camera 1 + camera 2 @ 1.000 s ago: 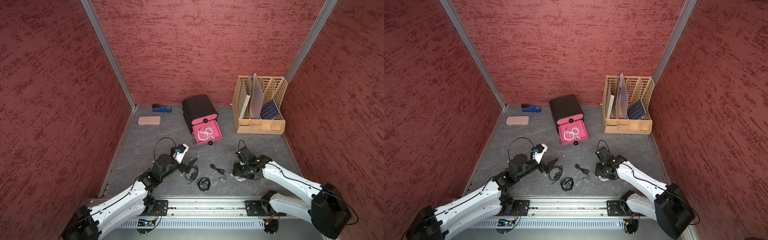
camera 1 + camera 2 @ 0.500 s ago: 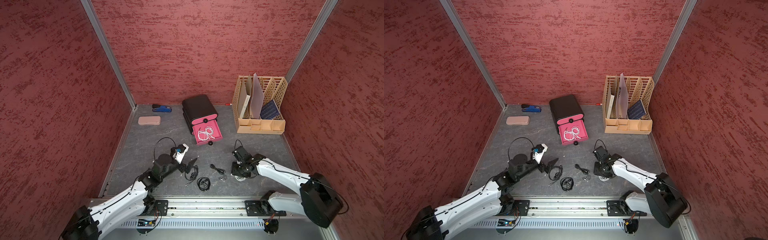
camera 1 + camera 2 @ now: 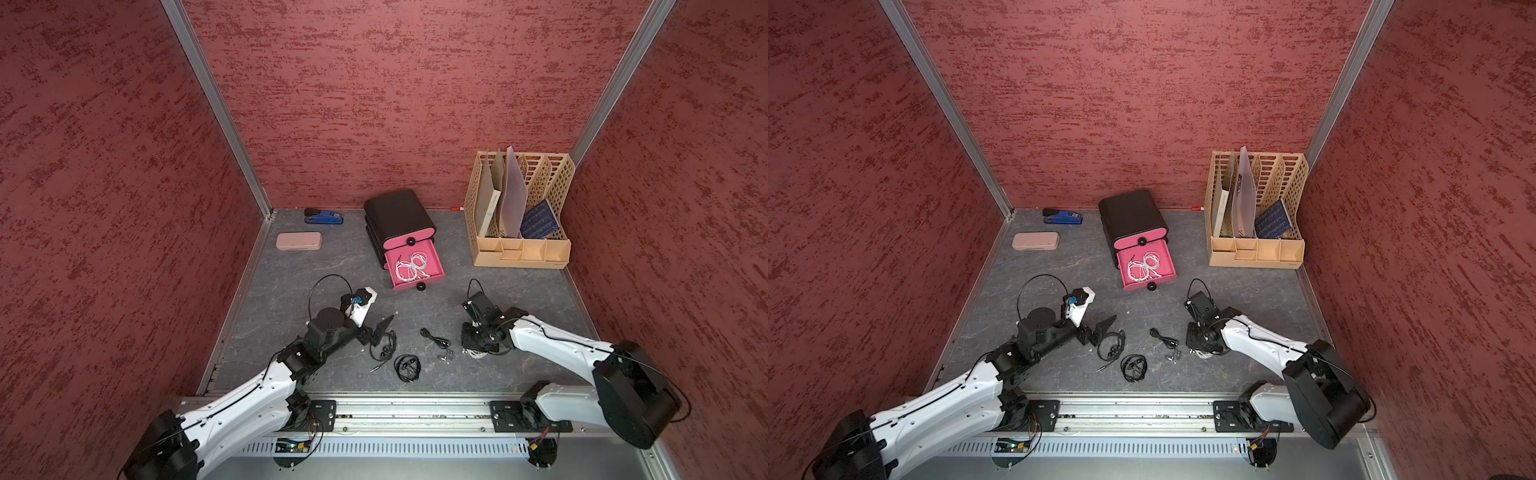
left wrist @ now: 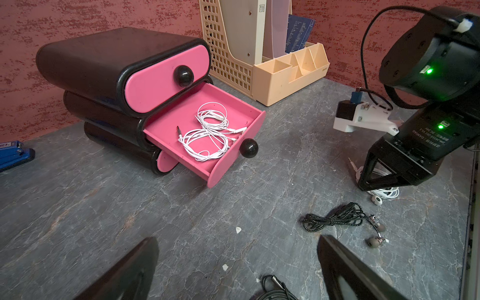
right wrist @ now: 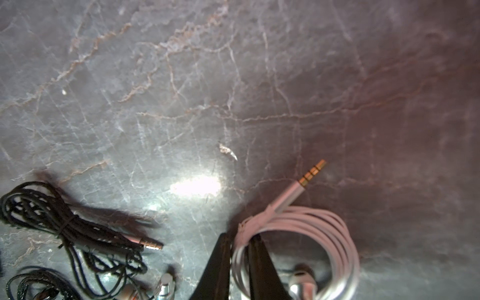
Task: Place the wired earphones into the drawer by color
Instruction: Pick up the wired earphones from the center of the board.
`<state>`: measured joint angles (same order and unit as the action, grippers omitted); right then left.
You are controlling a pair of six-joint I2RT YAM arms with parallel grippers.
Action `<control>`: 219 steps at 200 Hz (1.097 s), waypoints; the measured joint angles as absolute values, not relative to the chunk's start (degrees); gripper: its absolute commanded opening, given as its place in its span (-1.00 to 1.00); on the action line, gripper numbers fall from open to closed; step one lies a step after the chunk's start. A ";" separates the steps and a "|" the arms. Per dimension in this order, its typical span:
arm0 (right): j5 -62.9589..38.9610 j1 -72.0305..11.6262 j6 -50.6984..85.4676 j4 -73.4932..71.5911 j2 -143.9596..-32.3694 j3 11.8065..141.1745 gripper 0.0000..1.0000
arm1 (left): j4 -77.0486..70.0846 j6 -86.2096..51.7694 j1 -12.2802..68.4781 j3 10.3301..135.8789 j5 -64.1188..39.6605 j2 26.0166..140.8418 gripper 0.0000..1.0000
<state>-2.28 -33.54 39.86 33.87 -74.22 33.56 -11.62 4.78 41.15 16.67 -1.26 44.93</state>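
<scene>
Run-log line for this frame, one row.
phase: grasp | right pincer: shut on white earphones | left pincer: open, empty | middle drawer: open, white sets inside | black earphones: three on table

Red mottled walls (image 3: pixel 374 83) with metal corner strips (image 3: pixel 218 108) enclose a grey veined stone-look floor (image 3: pixel 282 291).

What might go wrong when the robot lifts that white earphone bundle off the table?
The right gripper pinches only one edge of the white earphones, so the coil may slip out or unwind when lifted. A dangling end might snag the black earphones lying close by. At the open drawer, loose cable could hang over the rim.
</scene>
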 measured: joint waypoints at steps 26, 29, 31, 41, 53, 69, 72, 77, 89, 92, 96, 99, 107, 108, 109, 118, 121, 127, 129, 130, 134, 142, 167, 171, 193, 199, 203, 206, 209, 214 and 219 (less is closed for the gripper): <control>-2.28 -33.54 39.59 33.78 -74.15 33.50 -0.79 | -11.64 4.80 41.15 16.67 -1.19 45.34 1.00; -2.28 -33.54 39.62 33.74 -74.13 33.45 -0.80 | -11.66 4.80 41.15 16.67 -1.19 45.41 0.99; -2.28 -33.54 39.59 33.74 -74.11 33.45 -0.80 | -11.64 4.80 41.15 16.67 -1.19 45.43 0.99; -2.26 -33.54 39.46 33.69 -73.93 33.36 -0.81 | -11.62 4.80 41.15 16.67 -1.19 45.60 0.99; -2.22 -33.54 39.38 33.78 -73.56 33.26 -0.83 | -11.64 4.80 41.15 16.67 -1.17 45.69 0.99; -2.20 -33.54 39.16 34.15 -72.86 33.23 -0.84 | -11.64 4.80 41.15 16.67 -1.17 45.69 1.00; -2.15 -33.54 39.09 34.24 -72.62 33.23 -0.84 | -11.64 4.78 41.15 16.67 -1.17 45.69 0.99; -2.13 -33.54 39.00 34.37 -72.23 33.23 -0.84 | -11.64 4.78 41.15 16.67 -1.17 45.69 0.99; -1.96 -33.54 38.87 34.81 -71.00 33.23 -0.85 | -11.64 4.80 41.15 16.67 -1.17 45.69 1.00; -1.87 -33.54 38.76 34.98 -70.63 33.23 -0.85 | -11.64 4.80 41.15 16.67 -1.15 45.69 1.00; -1.80 -33.54 38.72 35.24 -70.13 33.23 -0.85 | -11.64 4.80 41.15 16.67 -1.15 45.69 0.99; -1.65 -33.54 38.61 35.51 -69.63 33.26 -0.85 | -11.64 4.78 41.15 16.67 -1.15 45.69 0.99; -1.34 -33.54 38.50 36.01 -68.55 33.28 -0.85 | -11.64 4.78 41.15 16.67 -1.15 45.69 0.99; -1.28 -33.54 38.50 36.07 -68.38 33.30 -0.85 | -11.64 4.80 41.15 16.67 -1.13 45.69 0.99; -1.28 -33.54 38.50 36.12 -68.29 33.30 -0.85 | -11.64 4.78 41.15 16.67 -1.15 45.69 0.99; -0.86 -33.54 38.24 36.91 -67.05 33.52 -0.85 | -11.62 4.80 41.15 16.67 -1.13 45.69 0.99; -0.67 -33.54 38.11 37.28 -66.61 33.67 -0.85 | -11.62 4.80 41.15 16.67 -1.13 45.69 0.99; -0.38 -33.54 37.93 37.91 -65.87 34.02 -0.86 | -11.62 4.80 41.15 16.67 -1.13 45.69 0.99; -0.32 -33.54 37.89 38.06 -65.58 34.15 -0.85 | -11.64 4.78 41.15 16.67 -1.13 45.69 1.00; -0.27 -33.54 37.87 38.17 -65.39 34.26 -0.85 | -11.62 4.80 41.15 16.67 -1.13 45.69 1.00; -0.08 -33.54 37.65 38.44 -64.90 34.52 -0.85 | -11.64 4.80 41.15 16.67 -1.13 45.69 0.99; 0.27 -33.54 37.30 39.13 -63.75 35.29 -0.85 | -11.62 4.80 41.15 16.67 -1.13 45.69 0.99; 1.26 -33.54 35.97 40.23 -60.71 38.09 -0.85 | -11.64 4.80 41.15 16.67 -1.17 45.69 0.99; 1.39 -33.54 35.75 40.25 -60.34 38.61 -0.85 | -11.64 4.80 41.15 16.67 -1.17 45.69 0.99; 1.74 -33.54 34.17 40.01 -59.46 41.34 -0.85 | -11.64 4.99 41.15 16.67 -1.43 45.69 0.99; 1.72 -33.54 33.67 39.70 -59.44 42.00 -0.85 | -11.64 5.06 41.15 16.67 -1.52 45.69 0.99; 1.72 -33.54 33.41 39.42 -59.44 42.30 -0.85 | -11.64 5.10 41.15 16.67 -1.61 45.69 0.99; 1.72 -33.54 33.04 39.09 -59.44 42.59 -0.85 | -11.66 5.23 41.15 16.64 -1.65 45.69 1.00; 1.72 -33.54 32.82 38.81 -59.44 42.81 -0.85 | -11.68 5.30 41.15 16.64 -1.69 45.69 0.99; 1.69 -33.54 32.32 38.30 -59.44 43.16 -0.85 | -11.84 5.48 41.15 16.56 -1.78 45.69 0.99; 1.63 -33.54 31.83 37.80 -59.44 43.51 -0.85 | -12.05 5.61 41.15 16.43 -1.89 45.69 0.99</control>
<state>1.63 -33.54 31.83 37.80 -59.44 43.51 -12.05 5.61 41.15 16.43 -1.89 45.69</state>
